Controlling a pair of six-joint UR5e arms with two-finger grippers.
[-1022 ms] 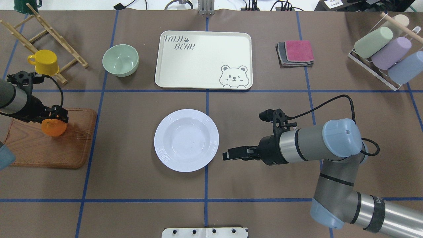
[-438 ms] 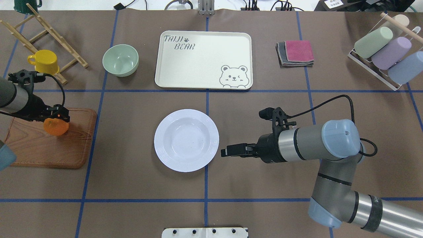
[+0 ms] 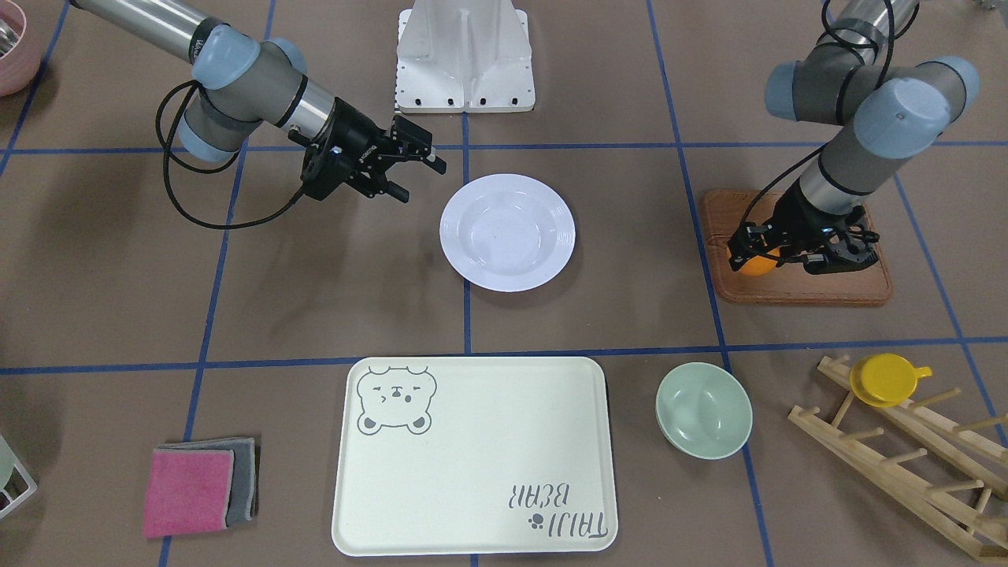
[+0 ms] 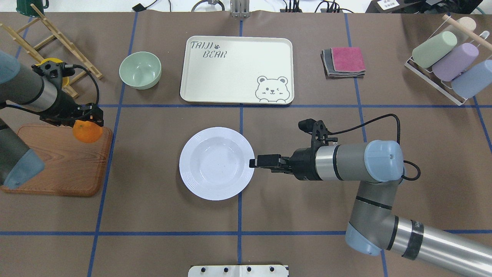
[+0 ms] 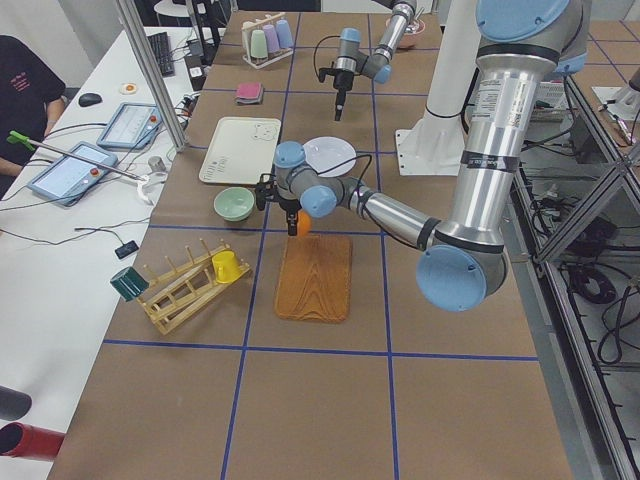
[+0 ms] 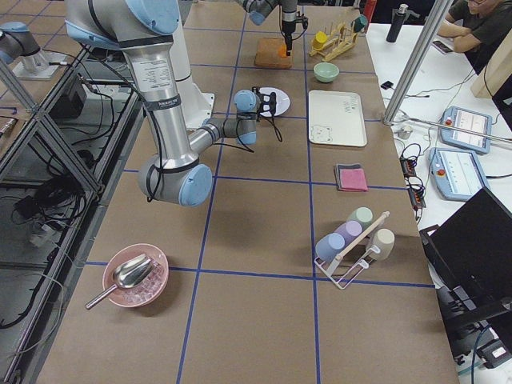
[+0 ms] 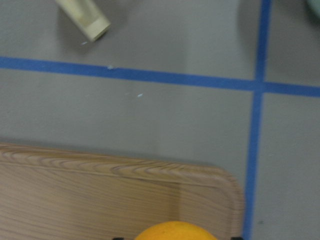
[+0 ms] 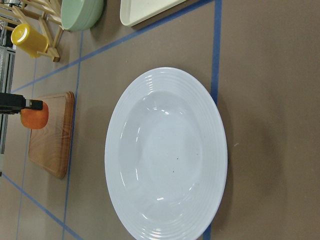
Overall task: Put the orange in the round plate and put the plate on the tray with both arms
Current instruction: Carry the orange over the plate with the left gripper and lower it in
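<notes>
The orange (image 4: pixel 87 132) hangs just over the far right corner of the wooden board (image 4: pixel 57 165), and my left gripper (image 4: pixel 89 120) is shut on it. The left wrist view shows only the orange's top (image 7: pixel 175 231) at the bottom edge. An empty round white plate (image 4: pixel 216 163) lies flat at the table's centre. Beside the plate's right rim, my right gripper (image 4: pixel 253 162) points at it from low down. Seen from the front, that gripper (image 3: pixel 417 164) stands open with nothing held. The cream tray (image 4: pixel 236 69) with the bear drawing lies empty beyond the plate.
A mint-green bowl (image 4: pixel 140 70) sits left of the tray. A yellow cup (image 3: pixel 886 378) rests on the wooden rack (image 4: pixel 57 36) at the far left. Folded cloths (image 4: pixel 343 61) and a rack of pastel cups (image 4: pixel 449 61) stand at the far right.
My left arm has carried the orange up and away from me, towards the board's far right corner. The right gripper has shifted only a little, still beside the plate's rim.
</notes>
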